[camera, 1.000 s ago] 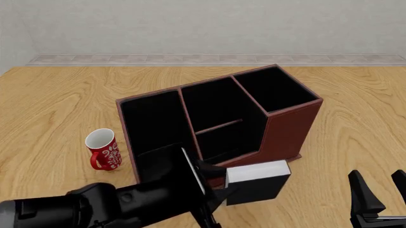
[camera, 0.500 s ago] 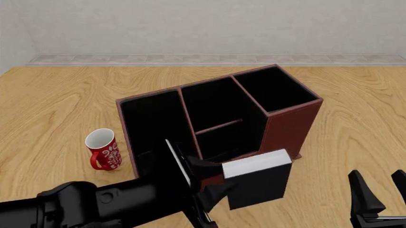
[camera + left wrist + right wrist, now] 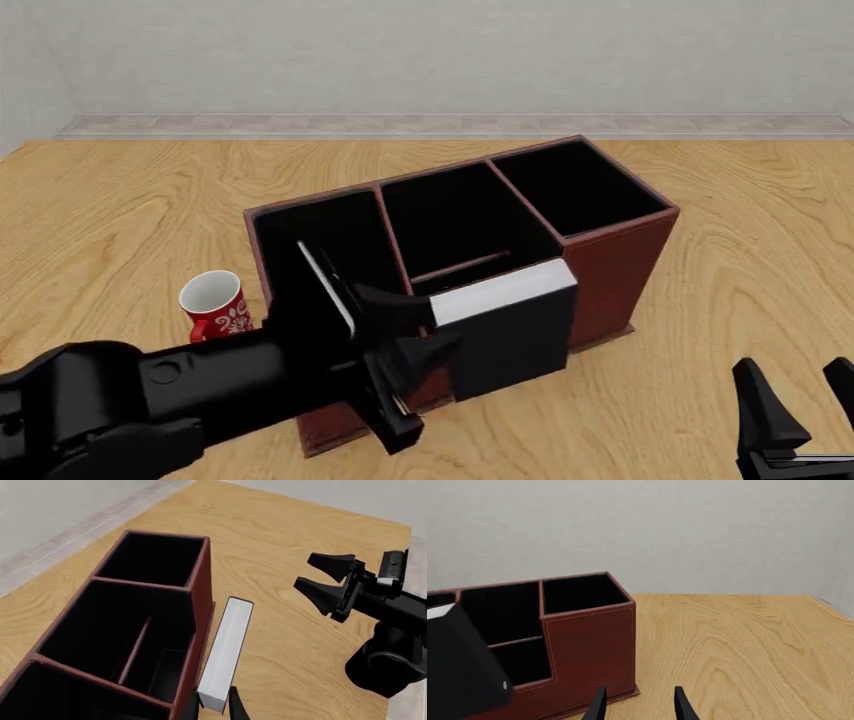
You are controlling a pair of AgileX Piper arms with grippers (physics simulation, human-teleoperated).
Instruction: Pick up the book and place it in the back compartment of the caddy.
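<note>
My left gripper [image 3: 438, 336] is shut on the book [image 3: 510, 340], a black cover with white page edges. It holds the book upright, off the table, against the near side of the caddy [image 3: 607, 262]. In the left wrist view the book [image 3: 227, 650] runs along the outside of the caddy's wall [image 3: 201, 592], with my fingertips [image 3: 236, 711] at its near end. The front compartment [image 3: 165, 672], the small low-walled pocket by the crossbar, lies just beside the book; in the front view the book mostly hides it. My right gripper [image 3: 795, 378] is open and empty, low at the near right.
A red-and-white patterned mug [image 3: 214, 306] stands left of the caddy, partly behind my left arm. The right wrist view shows the caddy [image 3: 590, 645], the book's black cover [image 3: 460, 667] and bare wooden table [image 3: 740, 645] to the right.
My left gripper has lifted the book and carried it left and away from me, from the table in front of the caddy to the caddy's low near wall. The right arm has not moved.
</note>
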